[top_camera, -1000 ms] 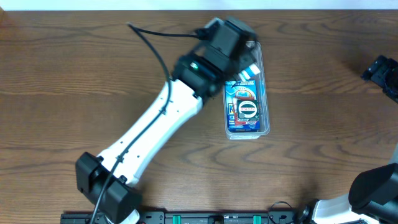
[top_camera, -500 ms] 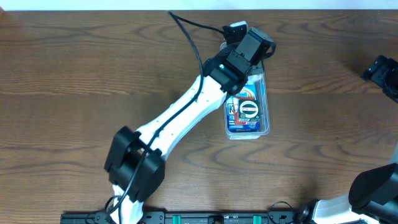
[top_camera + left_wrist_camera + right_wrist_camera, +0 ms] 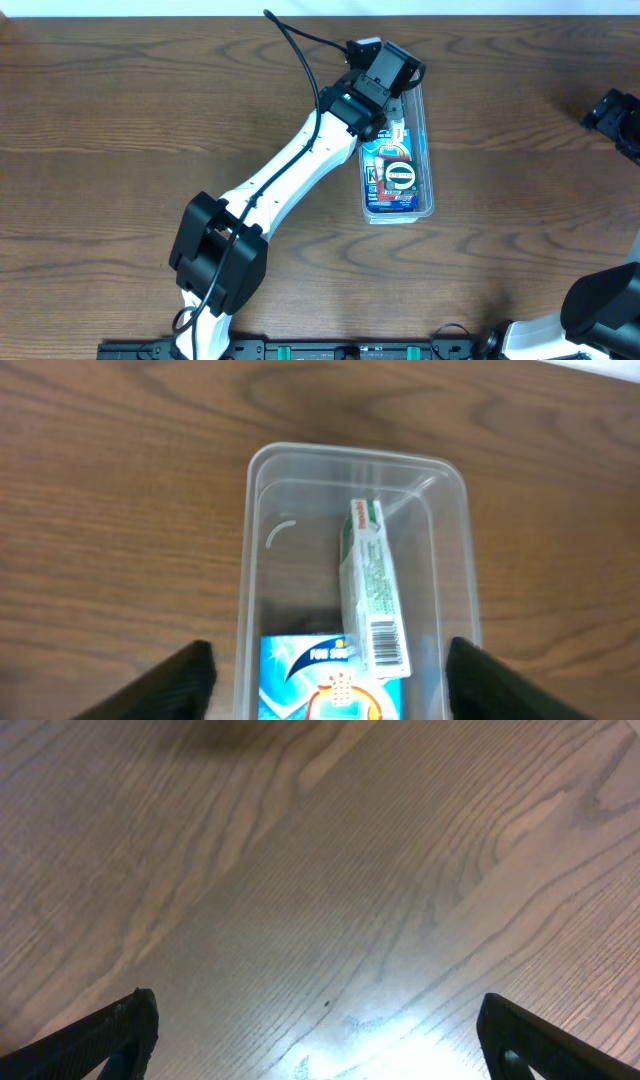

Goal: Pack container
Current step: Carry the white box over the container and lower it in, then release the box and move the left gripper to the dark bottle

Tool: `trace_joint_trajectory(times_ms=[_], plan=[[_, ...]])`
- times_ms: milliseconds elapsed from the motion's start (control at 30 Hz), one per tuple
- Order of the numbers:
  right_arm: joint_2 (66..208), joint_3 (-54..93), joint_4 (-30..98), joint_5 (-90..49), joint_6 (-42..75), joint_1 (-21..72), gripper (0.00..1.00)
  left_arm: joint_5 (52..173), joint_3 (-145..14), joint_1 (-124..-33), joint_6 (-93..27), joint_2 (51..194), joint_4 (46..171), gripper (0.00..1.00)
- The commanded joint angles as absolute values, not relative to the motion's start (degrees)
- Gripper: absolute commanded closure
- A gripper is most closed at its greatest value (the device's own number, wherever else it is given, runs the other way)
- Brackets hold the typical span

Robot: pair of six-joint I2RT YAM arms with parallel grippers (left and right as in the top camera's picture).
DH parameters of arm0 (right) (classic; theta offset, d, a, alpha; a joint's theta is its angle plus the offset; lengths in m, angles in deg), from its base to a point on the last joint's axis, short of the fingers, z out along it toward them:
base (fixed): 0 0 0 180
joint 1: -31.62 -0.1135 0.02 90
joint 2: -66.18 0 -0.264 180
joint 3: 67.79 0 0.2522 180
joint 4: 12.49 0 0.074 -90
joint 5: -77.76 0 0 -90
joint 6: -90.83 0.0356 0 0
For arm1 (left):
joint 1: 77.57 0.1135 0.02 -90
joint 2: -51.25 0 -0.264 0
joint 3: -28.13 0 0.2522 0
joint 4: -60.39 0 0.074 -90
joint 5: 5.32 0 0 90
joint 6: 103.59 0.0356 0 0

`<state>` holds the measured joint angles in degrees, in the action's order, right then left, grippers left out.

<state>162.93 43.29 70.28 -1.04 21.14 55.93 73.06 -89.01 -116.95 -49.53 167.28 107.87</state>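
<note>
The container (image 3: 425, 150) is a clear, long tub lying at the table's middle right. In it lies a blue printed pack (image 3: 393, 178) with a round black-and-white part. A small white-and-green box (image 3: 372, 585) with a barcode lies lengthwise in the tub (image 3: 258, 510), overlapping the blue pack (image 3: 300, 675). My left gripper (image 3: 398, 95) hovers over the tub's far half. In the left wrist view it (image 3: 330, 685) is open, one finger on either side of the tub, holding nothing. My right gripper (image 3: 330, 1040) is open over bare wood at the far right (image 3: 612, 115).
The brown wooden table (image 3: 120, 130) stretches wide to the left and to the front of the tub. The left arm's white link (image 3: 290, 175) crosses diagonally from the front left up to the tub. A black cable (image 3: 300, 50) arcs above it.
The left arm's elbow swung right while its gripper stayed over the tub's far half. Its jaws spread wider. The white-and-green box now lies free in the tub. The right arm has not moved.
</note>
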Motion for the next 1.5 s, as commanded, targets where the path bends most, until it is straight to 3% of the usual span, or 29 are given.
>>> trace_joint_trajectory(times_ms=[0, 100, 333, 433, 600, 1033, 1467], plan=[[162.5, 43.3, 70.3, -0.5, 20.7, 56.3, 0.01, 72.0, -90.2, -116.5, -46.6, 162.0, 109.7, 0.12], [162.5, 43.3, 70.3, -0.5, 20.7, 56.3, 0.01, 72.0, -90.2, -115.2, -46.6, 157.1, 115.0, 0.00], [162.5, 43.3, 70.3, -0.5, 20.7, 56.3, 0.01, 77.6, -90.2, -108.3, -42.6, 147.0, 135.3, 0.02], [162.5, 43.3, 70.3, -0.5, 20.7, 56.3, 0.01, 87.2, -90.2, -105.2, -37.2, 147.0, 143.1, 0.02], [162.5, 43.3, 70.3, -0.5, 20.7, 56.3, 0.01, 87.3, -90.2, -102.0, -35.2, 150.2, 152.6, 0.02], [162.5, 43.3, 70.3, -0.5, 20.7, 56.3, 0.01, 88.6, -90.0, -100.6, -30.9, 161.8, 157.9, 0.02], [162.5, 43.3, 70.3, -0.5, 20.7, 56.3, 0.01, 88.8, -84.4, -99.8, -21.3, 164.4, 153.2, 0.02]])
